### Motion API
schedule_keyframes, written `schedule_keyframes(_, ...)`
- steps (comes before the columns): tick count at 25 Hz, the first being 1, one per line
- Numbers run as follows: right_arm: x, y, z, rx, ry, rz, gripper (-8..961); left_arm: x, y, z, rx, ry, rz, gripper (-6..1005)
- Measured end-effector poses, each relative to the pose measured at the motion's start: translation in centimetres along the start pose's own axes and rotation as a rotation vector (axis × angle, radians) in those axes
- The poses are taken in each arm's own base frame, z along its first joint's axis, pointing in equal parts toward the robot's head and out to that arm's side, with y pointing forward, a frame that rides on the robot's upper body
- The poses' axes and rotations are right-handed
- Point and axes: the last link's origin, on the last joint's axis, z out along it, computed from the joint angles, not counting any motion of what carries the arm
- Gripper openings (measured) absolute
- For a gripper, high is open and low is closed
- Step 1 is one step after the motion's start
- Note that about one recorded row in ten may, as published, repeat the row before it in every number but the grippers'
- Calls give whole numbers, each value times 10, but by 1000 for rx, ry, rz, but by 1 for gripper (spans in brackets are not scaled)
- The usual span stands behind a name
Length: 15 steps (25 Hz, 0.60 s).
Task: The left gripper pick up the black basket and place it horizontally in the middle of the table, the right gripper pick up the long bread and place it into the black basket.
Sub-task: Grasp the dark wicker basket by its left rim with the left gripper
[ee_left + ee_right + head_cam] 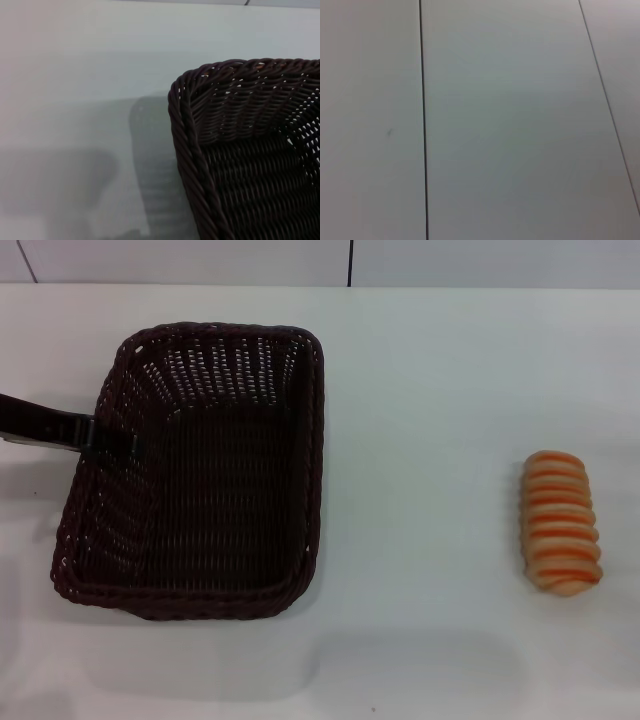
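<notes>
Reaching in from nine o'clock in the head view, the left gripper (112, 443) sat at the left rim of the black basket (200, 480), its dark link lying low across the white table (420, 390). One finger seemed to lie inside the wall and the rest outside, so the claw stood open astride the braided rim. The claw itself was dark against dark weave, so the exact gap between the fingers could not be made out.

The basket lay on the left half of the table with its long side running from twelve to six o'clock. It was dark brown-black wicker with sloped open-weave walls and a thick braided edge, and nothing lay inside it. The left wrist view showed one rounded corner of it (240, 150) close up over the pale table (75, 75); none of that arm's own fingers appeared there.

The long bread (561, 522) lay well apart at about three o'clock from the basket, near the right edge of the table. It was a tan loaf with orange crosswise stripes, pointing roughly twelve to six.

The right gripper did not appear in any view; the right wrist camera showed only pale panels with dark seams.
</notes>
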Motion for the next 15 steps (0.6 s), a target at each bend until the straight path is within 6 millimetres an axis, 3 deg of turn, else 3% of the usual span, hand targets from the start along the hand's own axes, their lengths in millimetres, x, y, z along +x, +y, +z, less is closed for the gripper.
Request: schedule_keyframes(15,-1,-2,-2,1,-4,-5,556,-5,5,12,-24,-42,45,826)
